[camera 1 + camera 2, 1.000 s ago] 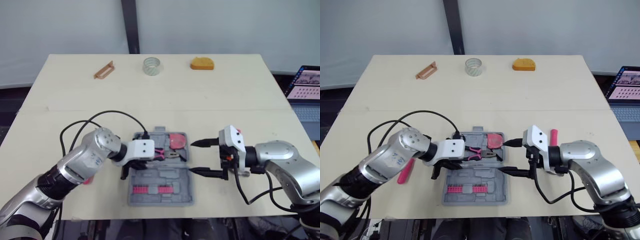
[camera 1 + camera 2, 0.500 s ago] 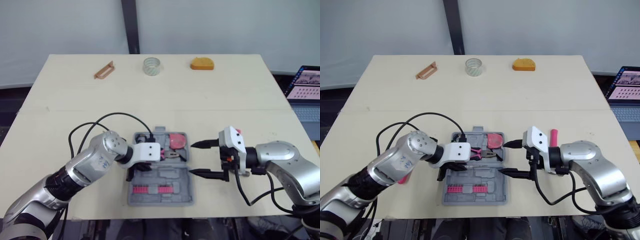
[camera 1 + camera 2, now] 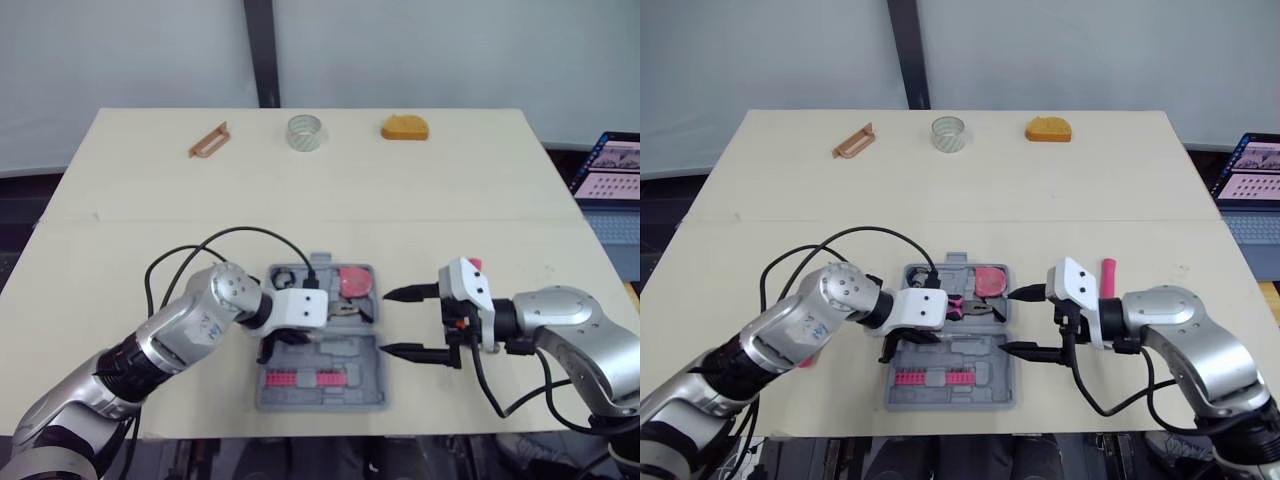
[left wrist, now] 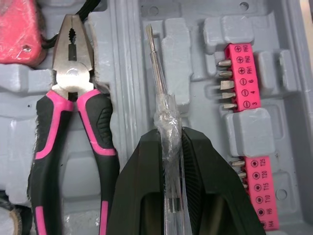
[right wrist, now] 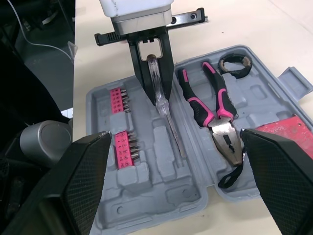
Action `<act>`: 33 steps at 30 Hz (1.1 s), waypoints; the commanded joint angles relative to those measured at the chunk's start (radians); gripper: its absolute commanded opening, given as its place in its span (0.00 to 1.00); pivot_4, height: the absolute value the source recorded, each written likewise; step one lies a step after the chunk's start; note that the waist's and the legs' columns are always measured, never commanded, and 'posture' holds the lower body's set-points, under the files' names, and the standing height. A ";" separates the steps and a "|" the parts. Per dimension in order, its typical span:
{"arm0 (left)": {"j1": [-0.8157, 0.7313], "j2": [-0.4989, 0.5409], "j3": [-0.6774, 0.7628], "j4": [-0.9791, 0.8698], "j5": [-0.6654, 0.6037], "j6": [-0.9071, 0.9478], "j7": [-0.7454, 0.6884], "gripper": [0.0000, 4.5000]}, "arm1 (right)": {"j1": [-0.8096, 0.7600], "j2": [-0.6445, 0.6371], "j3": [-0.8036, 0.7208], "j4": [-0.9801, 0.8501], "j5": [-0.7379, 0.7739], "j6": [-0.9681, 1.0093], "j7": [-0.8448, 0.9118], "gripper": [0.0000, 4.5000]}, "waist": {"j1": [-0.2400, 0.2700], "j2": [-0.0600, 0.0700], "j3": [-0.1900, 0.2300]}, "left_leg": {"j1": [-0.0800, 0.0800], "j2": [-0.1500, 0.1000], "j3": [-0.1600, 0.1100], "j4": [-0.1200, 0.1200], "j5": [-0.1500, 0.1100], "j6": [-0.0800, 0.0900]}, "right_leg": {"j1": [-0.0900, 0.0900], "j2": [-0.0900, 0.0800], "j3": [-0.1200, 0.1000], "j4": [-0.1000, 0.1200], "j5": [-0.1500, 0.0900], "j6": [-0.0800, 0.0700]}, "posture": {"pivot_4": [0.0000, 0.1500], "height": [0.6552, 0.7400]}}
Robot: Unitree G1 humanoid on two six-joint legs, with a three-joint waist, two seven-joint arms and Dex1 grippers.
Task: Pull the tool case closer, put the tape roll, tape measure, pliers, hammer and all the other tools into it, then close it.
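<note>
We see the tool case [image 3: 350, 352] lying open at 6 o'clock on the worktop [image 3: 480, 200], lid half toward 12 and tray half toward 6.

Taking the contents in turn, the 12 o'clock half holds the pliers [image 4: 72, 78], pink and black grips, jaws aimed at 3 o'clock. A red tape measure [image 3: 353, 281] fills that half's 2 o'clock corner. A small black ring [image 5: 235, 58] sits in its 10 o'clock corner. The 6 o'clock half carries two pink bit strips [image 4: 239, 88] along its front edge.

The left end effector [image 4: 168, 147] is over that 6 o'clock half, fingers pinching the clear handle of the screwdriver [image 4: 162, 115]. Its long axis runs 9 to 3, parallel to the pliers, with the flat tip pointing at 3 o'clock over the moulded slot just beside the hinge. We cannot tell whether the shaft touches the tray.

The right end effector [image 3: 385, 322] hangs at the case's 3 o'clock, just off its rim, with its fingers spread wide and nothing between them. A pink-handled tool [image 3: 1107, 272] lies just beyond that arm.

Along the far edge, a brown piece [image 3: 207, 141] lies at 11 o'clock. The clear tape roll [image 3: 305, 131] is at 12 and an orange piece [image 3: 404, 127] at 1, all well apart from the case.
</note>
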 commanded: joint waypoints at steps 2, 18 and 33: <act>-0.013 0.000 -0.009 -0.001 0.023 -0.017 -0.010 0.01 | 0.005 -0.023 -0.041 -0.042 0.022 0.000 -0.005 1.00 | 0.000 0.000 0.000 | -0.001 0.000 -0.001 0.000 0.000 0.000 | 0.000 0.000 0.000 0.000 0.000 0.000 | 1.00 1.00; -0.002 -0.001 -0.038 0.010 0.072 -0.043 -0.016 0.01 | 0.020 -0.029 -0.048 -0.052 0.025 -0.001 -0.020 1.00 | 0.001 0.000 0.000 | -0.006 0.000 -0.004 0.005 0.000 0.001 | -0.001 0.000 -0.002 0.000 0.000 0.000 | 1.00 1.00; -0.007 -0.025 -0.037 0.037 0.098 -0.071 -0.022 0.01 | 0.033 -0.027 -0.051 -0.054 0.026 -0.005 -0.030 1.00 | 0.001 0.000 0.000 | -0.006 0.000 -0.004 0.005 -0.001 0.001 | -0.001 0.000 -0.002 0.001 0.000 0.000 | 1.00 1.00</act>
